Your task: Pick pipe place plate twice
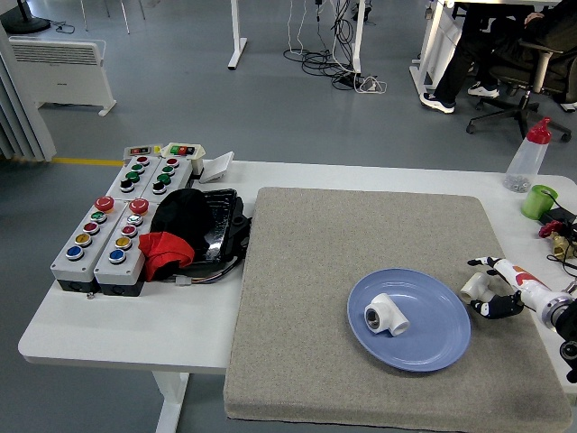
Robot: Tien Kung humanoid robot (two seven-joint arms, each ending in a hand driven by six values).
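A blue plate [424,343] lies on the grey mat [315,271], with one white pipe fitting [386,316] lying on it. A second white pipe fitting [471,289] rests on the mat just off the plate's right rim. My right hand [485,286] reaches in from the right edge and brackets this fitting. Its fingers are stretched above the fitting and its dark thumb lies below and beside it. The hand looks open around the fitting, which still rests on the mat. My left arm is out of view.
Grey button boxes [113,225] and a black-and-red bundle [185,230] sit on the left of the table. At the far right stand a clear bottle with a red cap [527,158] and a green cup [539,201]. A seated person is in the background at top right.
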